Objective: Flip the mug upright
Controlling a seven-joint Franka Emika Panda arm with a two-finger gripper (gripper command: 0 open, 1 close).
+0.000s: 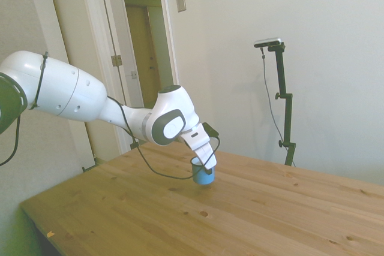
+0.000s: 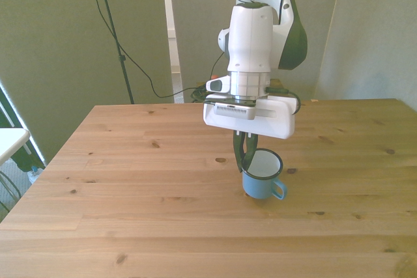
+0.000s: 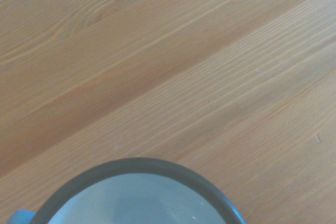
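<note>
Light-blue, the mug [image 2: 262, 175] stands upright near the middle of the wooden table [image 2: 130, 180], the gripper [image 2: 245, 154] closed on its rim on the front view's left, so I think the fingers must open slowly and rise straight.

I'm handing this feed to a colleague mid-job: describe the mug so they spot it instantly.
Find the wooden table and follow the white arm down to the gripper. The mug stands upright under it, fingers at its rim. It is the only item on the tabletop: small, light blue, white inside, dark rim, handle toward the front view's right.
</note>
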